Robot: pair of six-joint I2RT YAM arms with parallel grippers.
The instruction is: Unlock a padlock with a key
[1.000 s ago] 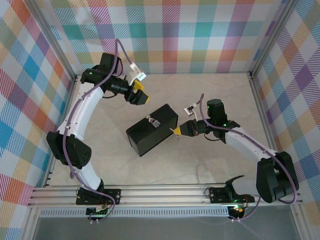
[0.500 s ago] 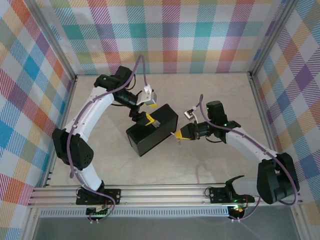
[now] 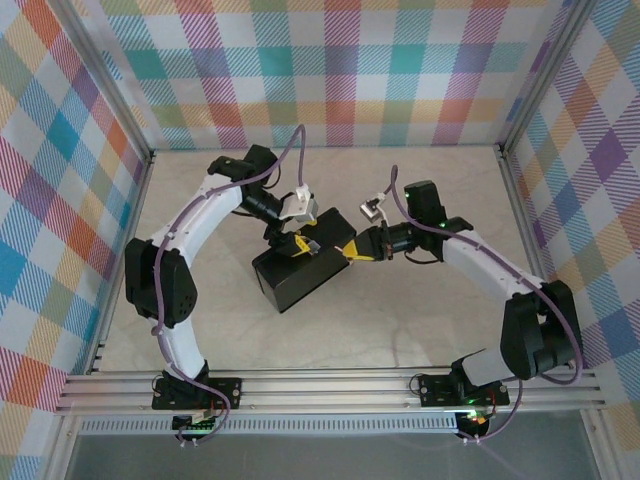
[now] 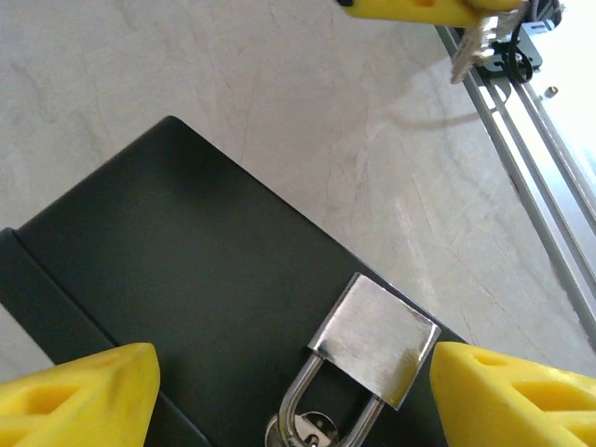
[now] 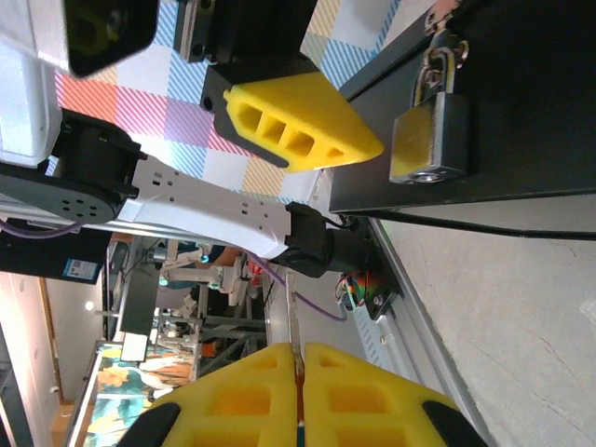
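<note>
Left wrist view – left fingers [image 4: 74,396] spread wide, padlock [image 4: 374,340] btwn them on black box [image 4: 186,251] – right fingers [image 4: 410,7] pinching key [image 4: 466,51].

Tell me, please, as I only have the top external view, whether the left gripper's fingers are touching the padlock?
Observer: In the left wrist view the left gripper is open, with the padlock lying between its fingers, not gripped; one finger is well clear, the other sits close to a corner.
Operator: Thank you. Does the right gripper have the key?
Observer: Yes, the right gripper is shut on the key, whose blade sticks out past the fingertips.
Operator: Which way does the keyhole end point?
Observer: Toward the right gripper, with the shackle on the far side.
</note>
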